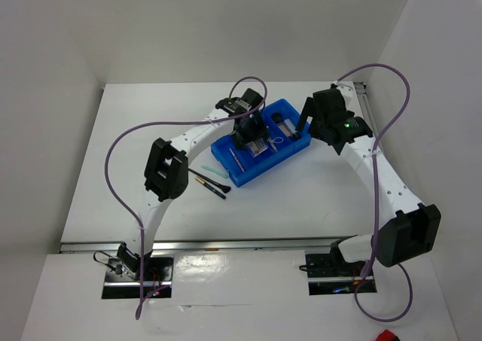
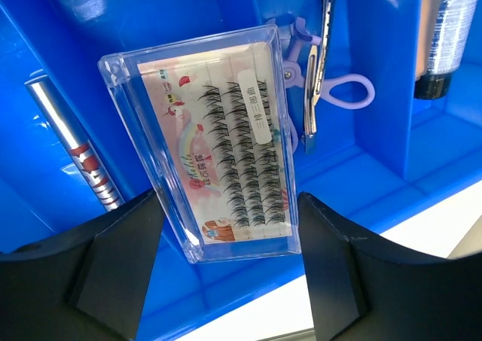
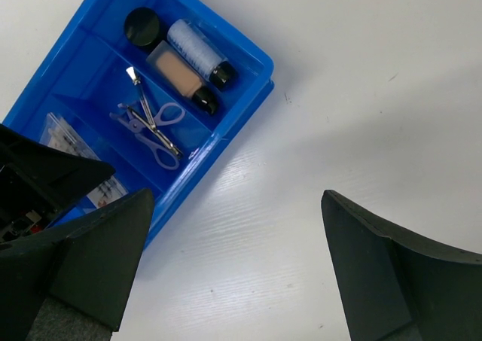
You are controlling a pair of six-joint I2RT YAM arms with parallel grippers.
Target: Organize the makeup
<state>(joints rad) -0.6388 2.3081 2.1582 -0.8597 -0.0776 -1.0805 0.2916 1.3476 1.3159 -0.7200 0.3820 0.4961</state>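
The lash card in its clear case (image 2: 218, 138) lies in a compartment of the blue tray (image 2: 376, 168). My left gripper (image 2: 227, 209) is open, its fingers on either side of the case's near end with small gaps. In the top view the left gripper (image 1: 254, 139) hovers over the tray (image 1: 226, 164). A silver tube with red lettering (image 2: 71, 149) lies to the left and a lash curler with purple handles (image 2: 331, 92) to the right. My right gripper (image 3: 233, 266) is open and empty over bare table right of the tray (image 3: 248, 55), which holds a black round jar (image 3: 141, 26), a pale bottle (image 3: 197, 51) and a beige tube (image 3: 181, 77).
A black brush (image 1: 209, 184) and a thin pale stick (image 1: 203, 174) lie on the white table left of the tray, near the left arm's elbow (image 1: 167, 168). Purple cables loop over both arms. White walls close in the back and sides.
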